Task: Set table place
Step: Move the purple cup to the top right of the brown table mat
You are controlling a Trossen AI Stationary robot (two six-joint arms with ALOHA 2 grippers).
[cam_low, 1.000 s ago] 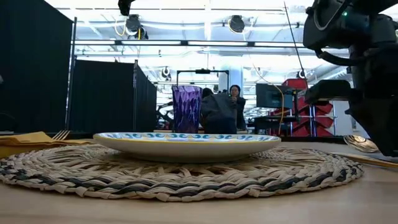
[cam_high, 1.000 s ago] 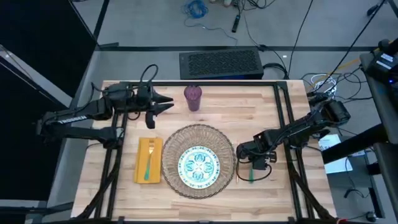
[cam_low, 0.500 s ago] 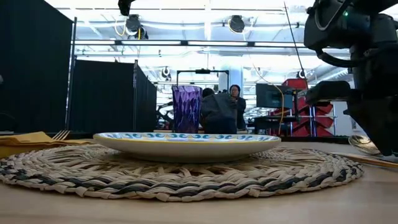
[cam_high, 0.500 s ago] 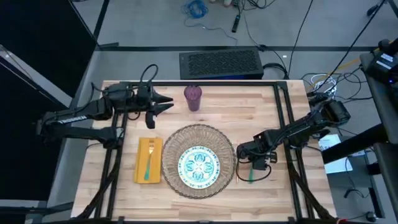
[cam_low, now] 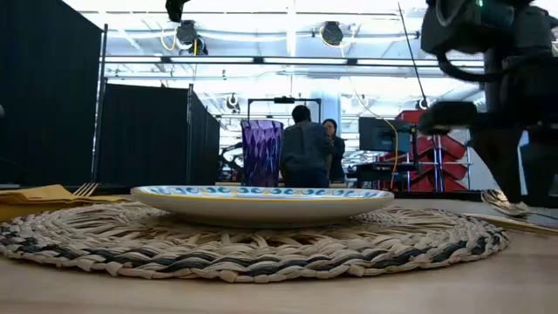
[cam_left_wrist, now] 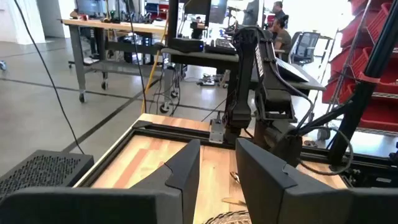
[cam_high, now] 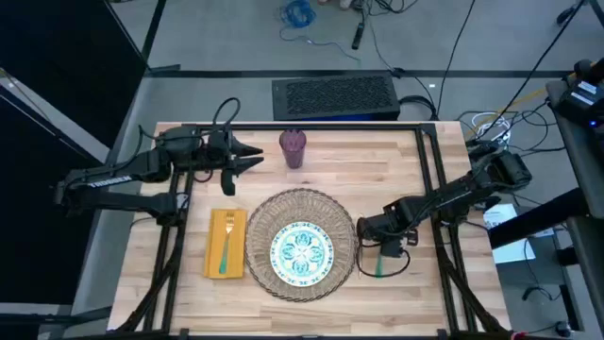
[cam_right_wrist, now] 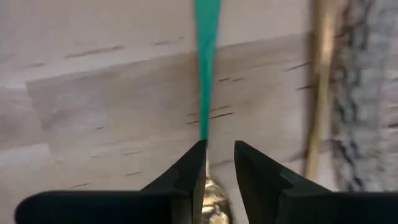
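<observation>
Items on the table count out thus: one straw placemat, one plate centred on it, one yellow napkin just left of the mat with one fork lying on it, and one purple cup beyond the mat near the far edge. Right of the mat lie two more pieces of cutlery: a thin gold piece along the mat's rim and a teal-handled spoon beside it.

Over that spoon the right gripper points down, its fingers nearly together with the spoon's gold part between them; whether they press it I cannot tell.

Off by the far left corner the left gripper hangs clear of the cup, fingers a little apart and empty.

In the low view, two people stand in the room behind the cup.
</observation>
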